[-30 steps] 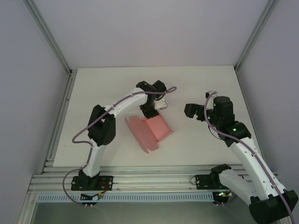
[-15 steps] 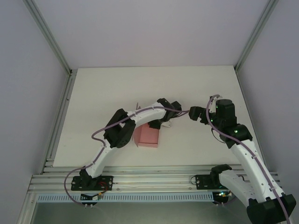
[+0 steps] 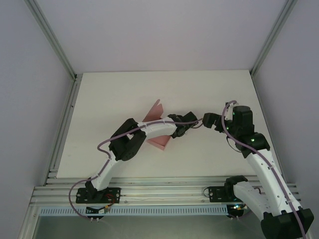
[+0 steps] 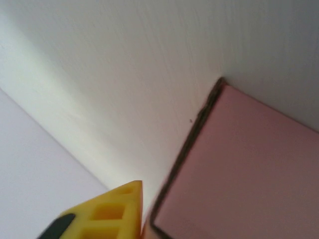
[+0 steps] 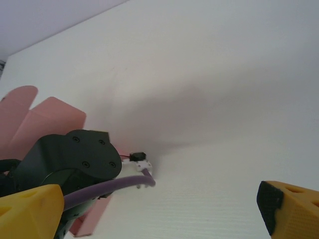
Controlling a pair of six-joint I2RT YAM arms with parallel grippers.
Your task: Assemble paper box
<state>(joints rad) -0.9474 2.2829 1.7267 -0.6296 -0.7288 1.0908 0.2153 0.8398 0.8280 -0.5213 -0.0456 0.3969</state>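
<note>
The pink paper box [image 3: 159, 143] lies at the table's middle, partly under my left arm, with one flap [image 3: 153, 110] standing up behind it. My left gripper [image 3: 176, 131] is at the box's right edge. In the left wrist view one yellow finger [image 4: 112, 211] shows right next to the pink card [image 4: 249, 169]; the other finger is hidden, so its state is unclear. My right gripper [image 3: 207, 121] hovers just right of the left wrist, open [image 5: 159, 209], with bare table between its yellow fingertips. The box's pink flaps [image 5: 50, 117] show beyond the left wrist [image 5: 75, 159].
A purple cable [image 5: 109, 185] runs from the left wrist across the space in front of my right gripper. The white table [image 3: 109, 99] is walled by metal posts at the left [image 3: 65, 64] and right [image 3: 261, 55]. The arm bases sit on the front rail [image 3: 159, 194].
The left arm swung right and down over the box, which turned with its lid still open. The right gripper barely moved.
</note>
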